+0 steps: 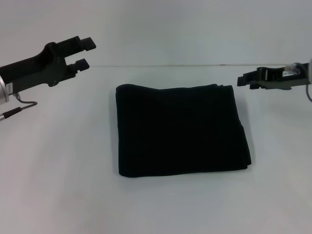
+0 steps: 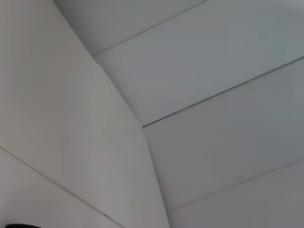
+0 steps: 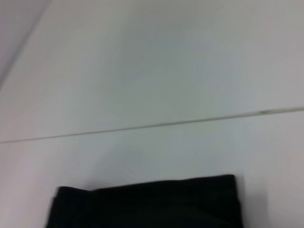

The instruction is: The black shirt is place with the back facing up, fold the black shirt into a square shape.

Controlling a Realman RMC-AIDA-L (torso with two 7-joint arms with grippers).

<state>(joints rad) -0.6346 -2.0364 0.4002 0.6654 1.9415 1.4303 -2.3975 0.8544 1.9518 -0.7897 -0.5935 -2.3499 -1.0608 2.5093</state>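
— Where the head view looks down, what do we have on our left?

— We see the left tool (image 1: pixel 84 53) raised over the far left of the white tabletop (image 1: pixel 58 195), a hard black piece with its two blocky fingers (image 1: pixel 87 43) standing apart and nothing between them. A thin cable loops beneath its arm.

— And in the middle?

— The black shirt (image 1: pixel 180 130) lies flat at the tabletop's centre, folded into a near-square block. Its cloth is matte and soft, its edges fairly straight, with thin layered folds showing along the far right corner. We see no lettering on the upper face.

— On our right?

— The right tool (image 1: pixel 243 81) hangs just off the shirt's far right corner, clear of the cloth. Its slim fingers lie close together, holding nothing.

— What do the wrist views add?

— The left wrist view shows mostly pale, smooth wall panels (image 2: pixel 213 71) with thin seams meeting at a corner; a sliver of the black shirt shows at the bottom left. The right wrist view catches one straight edge of the black shirt (image 3: pixel 152 204) on the white surface, with a seam line beyond it. Neither shows its own tool.

— The room?

— Plain and white, the tabletop meeting a pale wall behind.
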